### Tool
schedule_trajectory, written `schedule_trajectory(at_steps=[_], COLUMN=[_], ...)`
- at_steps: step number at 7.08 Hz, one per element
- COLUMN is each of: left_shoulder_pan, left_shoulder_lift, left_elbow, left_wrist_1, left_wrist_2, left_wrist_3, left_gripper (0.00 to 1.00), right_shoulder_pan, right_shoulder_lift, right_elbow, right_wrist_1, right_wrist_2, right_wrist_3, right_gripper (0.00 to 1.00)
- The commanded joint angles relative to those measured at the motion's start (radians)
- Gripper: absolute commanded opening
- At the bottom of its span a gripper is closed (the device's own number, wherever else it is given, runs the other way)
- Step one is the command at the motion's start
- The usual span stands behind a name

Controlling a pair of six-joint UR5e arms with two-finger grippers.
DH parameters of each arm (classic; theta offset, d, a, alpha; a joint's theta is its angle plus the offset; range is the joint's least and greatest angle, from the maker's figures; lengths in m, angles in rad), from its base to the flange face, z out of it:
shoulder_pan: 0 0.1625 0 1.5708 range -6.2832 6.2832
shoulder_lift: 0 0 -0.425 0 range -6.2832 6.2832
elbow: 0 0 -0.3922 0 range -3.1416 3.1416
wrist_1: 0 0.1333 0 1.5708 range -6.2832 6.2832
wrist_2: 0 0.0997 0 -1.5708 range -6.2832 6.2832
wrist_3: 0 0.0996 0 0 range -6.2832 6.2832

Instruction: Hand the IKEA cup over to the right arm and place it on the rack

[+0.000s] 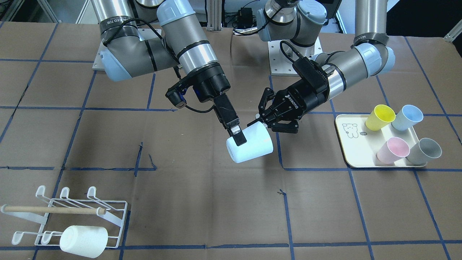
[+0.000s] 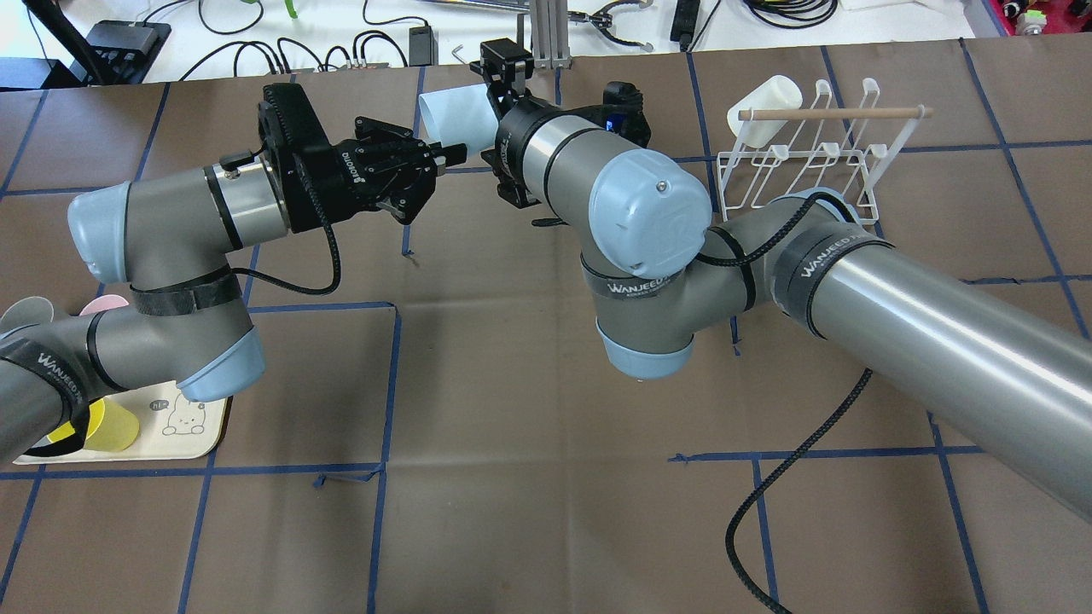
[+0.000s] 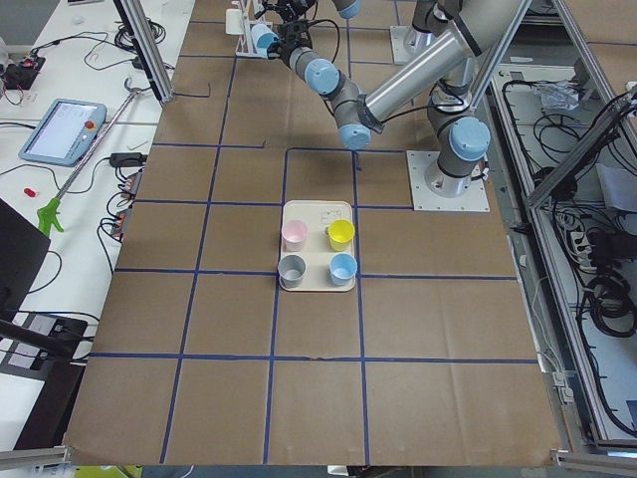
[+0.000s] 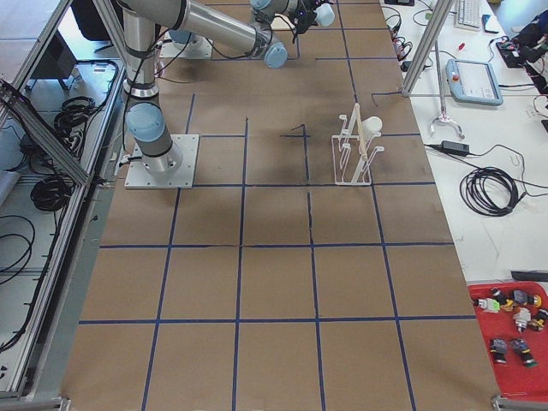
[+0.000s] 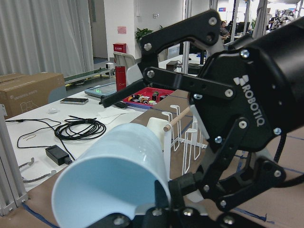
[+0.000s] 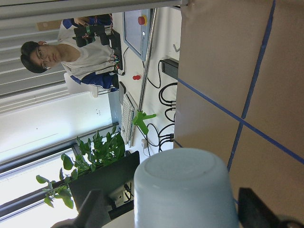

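The table point(image 1: 202, 202) is brown, crossed by a grid of dark blue tape lines. Both arms are silver with pale-blue joint caps, and the right gripper point(image 1: 236, 135) and left gripper point(image 1: 269, 117) are black. The cup point(image 1: 252, 146) between them is very pale blue. The rack point(image 1: 77, 220) is white wire with a light wooden dowel point(image 1: 54, 209), and a white cup point(image 1: 83, 241) lies on it. The tray point(image 1: 352, 144) is cream with a small bear drawing; its cups are yellow point(image 1: 380, 117), light blue point(image 1: 407, 117), pink point(image 1: 393, 150) and grey point(image 1: 425, 151).

Between your held cup point(image 1: 249, 145) and the rack point(image 1: 77, 221) the bench point(image 1: 202, 202) lies open; a white cup point(image 1: 83, 241) fills one rack corner.
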Motion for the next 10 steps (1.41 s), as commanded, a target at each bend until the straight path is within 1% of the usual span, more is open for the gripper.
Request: schedule_trajectory(at_steps=[1,2,4,7,8,10], left_shoulder_pan=[0.0,0.0,0.0,0.0,0.0,0.0], left_shoulder_lift=[0.001,-0.001,0.001,0.001,0.001,0.002], left_elbow=[0.0,0.0,0.0,0.002,0.002,0.003], left_wrist_1=[0.0,0.0,0.0,0.0,0.0,0.0], left_wrist_2=[0.0,0.0,-0.001,0.0,0.0,0.0], left_wrist_3=[0.0,0.0,0.0,-0.012,-0.011,-0.012], left_gripper=[0.09,0.09,0.1,0.11,0.13,0.14], right_shoulder_pan=[0.0,0.0,0.0,-0.001,0.0,-0.001], right_shoulder_lift=[0.032,0.033,0.03,0.027,0.027,0.027], right_elbow=[-0.04,-0.04,-0.034,-0.031,-0.031,-0.029], right_wrist_1=[0.0,0.0,0.0,0.005,0.008,0.011], right_wrist_2=[0.006,0.006,0.009,0.011,0.011,0.012], right_wrist_3=[0.0,0.0,-0.005,-0.002,-0.005,-0.011], right_gripper=[0.99,0.99,0.91,0.89,0.86,0.75])
